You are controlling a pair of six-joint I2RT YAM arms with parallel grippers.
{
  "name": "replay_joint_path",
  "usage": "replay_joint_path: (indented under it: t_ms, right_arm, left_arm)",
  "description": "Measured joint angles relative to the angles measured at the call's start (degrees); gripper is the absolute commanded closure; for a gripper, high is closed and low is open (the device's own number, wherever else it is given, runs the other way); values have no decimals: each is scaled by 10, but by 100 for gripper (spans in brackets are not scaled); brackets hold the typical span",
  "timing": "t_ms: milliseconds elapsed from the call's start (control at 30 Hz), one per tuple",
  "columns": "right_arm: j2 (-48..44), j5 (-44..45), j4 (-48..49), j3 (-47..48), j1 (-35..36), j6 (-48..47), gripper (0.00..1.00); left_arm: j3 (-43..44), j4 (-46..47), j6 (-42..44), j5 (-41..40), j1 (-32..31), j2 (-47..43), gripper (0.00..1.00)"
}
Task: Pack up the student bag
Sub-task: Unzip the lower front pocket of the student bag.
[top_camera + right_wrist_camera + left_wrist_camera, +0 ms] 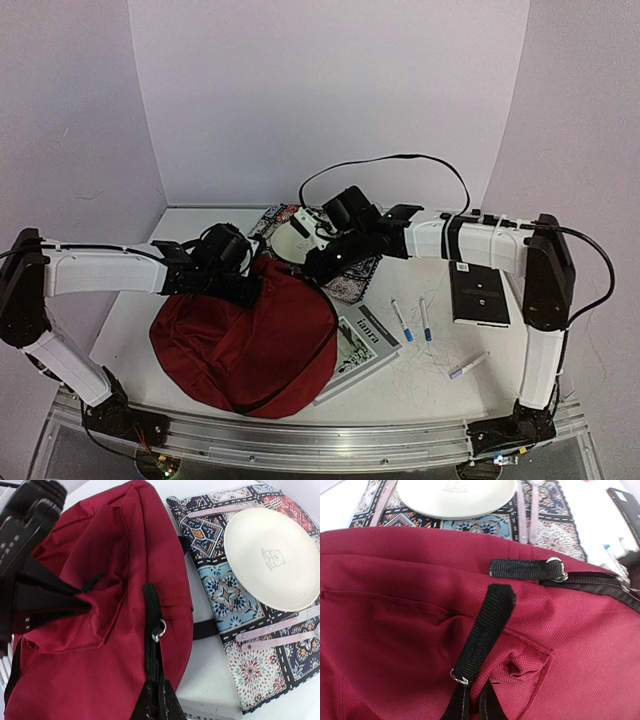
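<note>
Book (366,346) half under student bag (240,340), plate (455,496) cropped at top

The left arm (105,270) and the right arm (470,240) are stretching inward from their bases, wrists nearly meeting, both holding their jaws shut.

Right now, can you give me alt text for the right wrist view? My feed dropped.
A dark-red backpack fills the left of the frame, its black zipper running down to the right pincer, shut at the bottom edge. The left pincer pinches its fabric at left; a white plate sits on a patterned placemat at right.
</note>
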Motion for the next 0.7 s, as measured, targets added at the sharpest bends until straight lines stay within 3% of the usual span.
replay_joint_path:
  t_ms: [700]
  right_arm:
    - [-102,-64,83,-151,0,54,100]
  left_arm:
    - [69,-73,-82,-50,68,68,100]
